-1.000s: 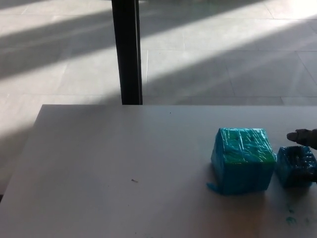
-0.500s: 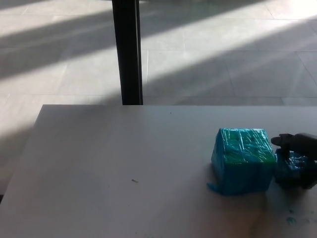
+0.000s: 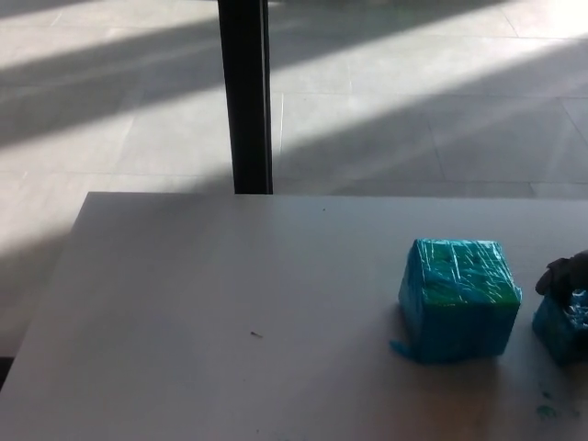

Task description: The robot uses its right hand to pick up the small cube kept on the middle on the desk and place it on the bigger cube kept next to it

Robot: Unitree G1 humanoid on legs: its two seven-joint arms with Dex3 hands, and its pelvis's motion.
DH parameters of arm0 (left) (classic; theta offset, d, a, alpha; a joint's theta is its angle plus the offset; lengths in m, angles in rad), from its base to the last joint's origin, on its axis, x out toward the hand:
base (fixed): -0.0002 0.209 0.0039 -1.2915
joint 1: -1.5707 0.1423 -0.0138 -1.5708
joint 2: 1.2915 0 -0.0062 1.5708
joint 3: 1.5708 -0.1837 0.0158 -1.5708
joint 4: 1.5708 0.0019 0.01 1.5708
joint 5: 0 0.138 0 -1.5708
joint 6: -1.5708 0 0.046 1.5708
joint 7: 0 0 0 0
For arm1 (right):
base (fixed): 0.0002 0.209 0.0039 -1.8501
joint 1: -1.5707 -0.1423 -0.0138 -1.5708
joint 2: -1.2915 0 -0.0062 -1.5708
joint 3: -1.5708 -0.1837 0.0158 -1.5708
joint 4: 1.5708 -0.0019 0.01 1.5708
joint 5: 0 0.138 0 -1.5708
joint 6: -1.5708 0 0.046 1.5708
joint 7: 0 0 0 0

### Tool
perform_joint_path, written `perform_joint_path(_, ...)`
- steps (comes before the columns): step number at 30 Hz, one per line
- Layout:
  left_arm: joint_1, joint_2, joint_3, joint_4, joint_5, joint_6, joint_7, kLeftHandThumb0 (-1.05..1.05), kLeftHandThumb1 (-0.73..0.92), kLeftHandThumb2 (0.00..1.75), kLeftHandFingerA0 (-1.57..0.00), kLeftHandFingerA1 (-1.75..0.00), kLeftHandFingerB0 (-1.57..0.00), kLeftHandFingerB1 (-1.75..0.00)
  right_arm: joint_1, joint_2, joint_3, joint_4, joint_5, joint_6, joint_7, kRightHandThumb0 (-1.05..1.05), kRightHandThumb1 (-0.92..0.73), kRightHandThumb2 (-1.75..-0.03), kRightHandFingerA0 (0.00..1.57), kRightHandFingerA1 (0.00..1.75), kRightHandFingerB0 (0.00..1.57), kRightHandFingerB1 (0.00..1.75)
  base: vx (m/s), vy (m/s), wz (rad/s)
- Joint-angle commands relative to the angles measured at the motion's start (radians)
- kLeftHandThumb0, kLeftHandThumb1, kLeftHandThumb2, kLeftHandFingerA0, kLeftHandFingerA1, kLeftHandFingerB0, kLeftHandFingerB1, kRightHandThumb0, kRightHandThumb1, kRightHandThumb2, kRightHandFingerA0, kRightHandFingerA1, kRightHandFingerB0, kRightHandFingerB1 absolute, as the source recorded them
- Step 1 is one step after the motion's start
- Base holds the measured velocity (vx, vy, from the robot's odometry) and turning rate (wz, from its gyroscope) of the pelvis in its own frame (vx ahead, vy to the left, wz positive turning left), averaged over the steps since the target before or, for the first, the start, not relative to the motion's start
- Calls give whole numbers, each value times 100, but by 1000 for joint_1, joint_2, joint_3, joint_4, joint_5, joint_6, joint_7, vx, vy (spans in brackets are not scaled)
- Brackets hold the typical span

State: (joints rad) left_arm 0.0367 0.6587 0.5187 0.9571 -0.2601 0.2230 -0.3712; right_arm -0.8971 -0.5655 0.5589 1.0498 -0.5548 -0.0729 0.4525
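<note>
My right hand (image 3: 568, 274) sits at the small cube's (image 3: 562, 327) far edge, grip unclear; the bigger cube (image 3: 457, 299) lies just left on the bench (image 3: 230, 322).

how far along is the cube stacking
Early stage. Nothing is stacked: the big cube has a bare top. The right hand is at the small cube at the picture's right edge, which sits low beside the big cube, apart from it. Whether the hand grips it cannot be told, as both are cut off by the frame. Left to do: lift, carry over, set on top.
</note>
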Motion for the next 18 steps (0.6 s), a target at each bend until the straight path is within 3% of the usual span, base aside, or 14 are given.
perform_joint_path(1,1,15,1,8,-5,-2,0,-93,77,120,-29,-56,-27,-49,70,-13,62,-3,-110,68,-81,-22,-71,-68,10,69,23,37,0,0,0)
perform_joint_path(3,0,17,-7,12,5,-7,4,-93,77,121,-32,-56,-25,-47,78,-9,72,0,-118,67,-115,-22,-73,-69,11,80,24,33,0,0,0)
perform_joint_path(4,0,18,-9,11,6,-6,2,-93,77,121,-32,-57,-26,-48,83,-5,81,3,-126,61,-140,-22,-75,-67,16,76,21,33,0,0,0)
perform_joint_path(5,1,19,-13,10,9,-10,1,-92,78,121,-31,-57,-26,-48,86,7,95,17,-136,50,-164,-22,-81,-63,21,103,25,42,0,0,0)
perform_joint_path(6,1,20,-13,10,8,-10,1,-92,78,121,-31,-57,-26,-48,85,8,97,19,-135,49,-166,-22,-81,-63,21,103,25,42,0,0,0)
perform_joint_path(7,2,18,-11,8,6,-9,3,-95,91,77,-31,-48,-34,-39,87,11,101,19,-139,49,-175,-24,-83,-63,22,109,22,45,0,0,0)
perform_joint_path(8,1,16,-5,6,-2,-5,4,-91,77,120,-30,-57,-26,-48,92,17,107,21,-146,46,-193,-24,-81,-64,25,105,22,42,0,0,0)
perform_joint_path(10,-2,16,2,12,-9,-6,-1,-91,76,120,-31,-58,-24,-48,98,27,112,35,-149,35,-238,-24,-78,-64,32,112,23,40,0,0,0)
perform_joint_path(11,-3,16,2,14,-7,-5,1,-94,91,74,-32,-48,-32,-39,101,32,113,41,-149,30,-254,-23,-76,-64,39,117,23,37,0,0,0)
perform_joint_path(12,-3,17,1,13,-7,-5,0,-90,76,120,-33,-58,-23,-47,105,33,120,44,-157,19,-276,-24,-76,-64,47,131,23,34,0,0,0)
perform_joint_path(13,-1,16,2,8,-8,-5,-3,-90,76,120,-33,-58,-22,-47,119,35,126,38,-167,9,-320,-27,-77,-66,60,146,28,35,0,0,0)
perform_joint_path(14,0,16,2,6,-8,-4,-4,-90,76,120,-33,-58,-22,-47,124,37,128,37,-170,6,-339,-27,-77,-66,60,146,28,35,0,0,0)
perform_joint_path(15,1,15,1,4,-6,-8,-1,-90,77,120,-32,-58,-23,-47,137,33,136,20,-182,-6,-364,-30,-81,-70,68,148,39,40,0,0,0)
perform_joint_path(18,6,15,0,-7,-5,-1,-1,-92,76,120,-31,-58,-26,-48,168,24,156,-2,-211,-36,-459,-31,-79,-66,68,137,67,57,0,0,0)
